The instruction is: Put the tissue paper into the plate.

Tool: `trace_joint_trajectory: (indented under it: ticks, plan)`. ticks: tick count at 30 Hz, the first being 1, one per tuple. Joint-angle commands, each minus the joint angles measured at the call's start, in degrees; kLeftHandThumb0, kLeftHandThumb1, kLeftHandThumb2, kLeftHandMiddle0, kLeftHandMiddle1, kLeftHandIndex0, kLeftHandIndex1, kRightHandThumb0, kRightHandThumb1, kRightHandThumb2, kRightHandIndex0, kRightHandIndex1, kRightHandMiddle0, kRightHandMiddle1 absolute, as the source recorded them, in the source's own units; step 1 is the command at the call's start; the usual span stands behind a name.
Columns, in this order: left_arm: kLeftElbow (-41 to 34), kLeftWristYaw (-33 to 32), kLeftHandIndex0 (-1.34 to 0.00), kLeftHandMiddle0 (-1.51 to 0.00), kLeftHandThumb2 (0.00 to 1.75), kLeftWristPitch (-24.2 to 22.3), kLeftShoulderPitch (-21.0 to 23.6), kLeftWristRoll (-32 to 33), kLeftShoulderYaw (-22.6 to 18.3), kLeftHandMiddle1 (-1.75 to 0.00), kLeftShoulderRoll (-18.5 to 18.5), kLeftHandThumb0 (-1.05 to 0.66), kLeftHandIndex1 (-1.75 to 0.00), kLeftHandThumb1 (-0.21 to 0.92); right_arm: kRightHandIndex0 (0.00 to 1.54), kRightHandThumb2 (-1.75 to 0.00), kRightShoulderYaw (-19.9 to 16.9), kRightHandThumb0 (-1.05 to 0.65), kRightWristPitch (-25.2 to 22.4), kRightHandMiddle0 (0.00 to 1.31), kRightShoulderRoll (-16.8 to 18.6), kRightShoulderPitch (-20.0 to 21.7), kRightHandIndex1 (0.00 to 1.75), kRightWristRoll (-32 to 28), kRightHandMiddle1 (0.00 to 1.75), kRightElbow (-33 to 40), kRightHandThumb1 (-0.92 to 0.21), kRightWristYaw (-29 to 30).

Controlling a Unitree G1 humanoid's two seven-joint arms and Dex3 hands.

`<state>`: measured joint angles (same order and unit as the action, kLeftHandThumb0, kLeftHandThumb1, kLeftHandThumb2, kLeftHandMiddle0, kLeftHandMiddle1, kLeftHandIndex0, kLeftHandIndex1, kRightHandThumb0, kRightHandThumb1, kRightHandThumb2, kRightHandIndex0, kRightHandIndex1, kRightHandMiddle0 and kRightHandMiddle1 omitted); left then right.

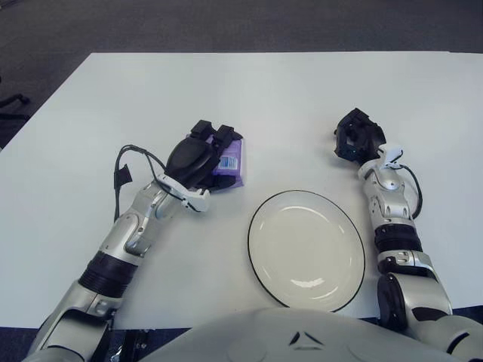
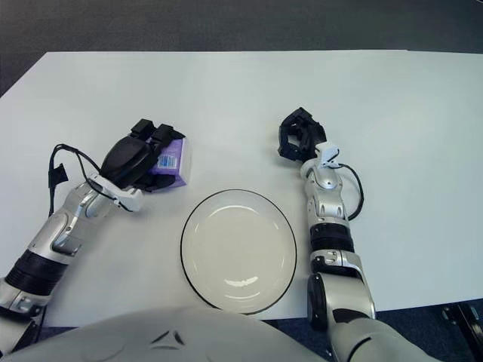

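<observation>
A white worktop (image 1: pixel 302 98) fills most of both views — a plain, matte rectangular surface with a straight far edge and a left edge that slants toward the near left corner. Beyond the far edge lies dark grey carpeted floor (image 1: pixel 249 23), evenly textured, running the full width of the scene and continuing down along the left side of the worktop. At the far left edge of the left eye view, a small dark piece of furniture (image 1: pixel 10 104) pokes in over the carpet — too little shows to say what. Light is soft and even, with faint shadows only.
</observation>
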<state>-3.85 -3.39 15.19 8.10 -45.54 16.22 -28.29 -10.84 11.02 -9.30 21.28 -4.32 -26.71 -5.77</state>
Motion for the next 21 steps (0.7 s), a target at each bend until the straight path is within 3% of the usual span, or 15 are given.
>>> trace_joint_trajectory:
  ticks: [1,13,21]
  plan:
    - [7.0,-0.3,-0.69,-0.64,1.37,0.8,-2.9,-2.8,2.1,-1.75,-2.5,0.48,-1.75,0.27,1.25,-1.09,0.2,-0.43,-1.4,0.47,1.8,-8.1,1.75,-0.3,1.75,-3.6,-0.50,0.4]
    - [13.4,-8.4,-0.76,-0.63,1.35,5.1,4.1,-3.5,1.3,-1.75,-3.4,0.48,-1.75,0.29,1.26,-1.10,0.3,-0.43,-1.0,0.47,1.7,-7.9,1.75,-0.1,1.75,-4.2,-0.50,0.4]
    - [12.6,-10.5,-0.86,-0.67,1.41,7.4,8.7,-0.5,-0.9,-1.75,-3.0,0.49,-1.75,0.24,1.26,-1.10,0.3,-0.43,-0.6,0.48,1.4,-7.8,1.75,-0.3,1.75,-4.7,-0.50,-0.1]
